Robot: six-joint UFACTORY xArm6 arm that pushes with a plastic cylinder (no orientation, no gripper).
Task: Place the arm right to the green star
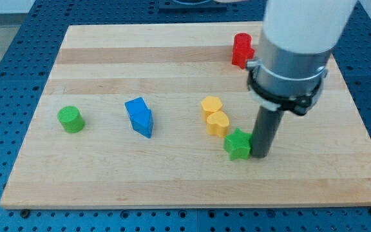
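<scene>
The green star (pixel 237 144) lies on the wooden board (pixel 172 180), right of centre and toward the view's bottom. My tip (pixel 260 154) stands on the board directly at the star's right side, touching or nearly touching it. The dark rod rises from there to the white arm body at the view's top right.
Two yellow blocks, one (pixel 210 104) above a yellow heart (pixel 217 122), sit just up-left of the star. A blue block (pixel 139 116) lies left of centre. A green cylinder (pixel 70 119) is at the left. A red block (pixel 241 49) is at the top, partly behind the arm.
</scene>
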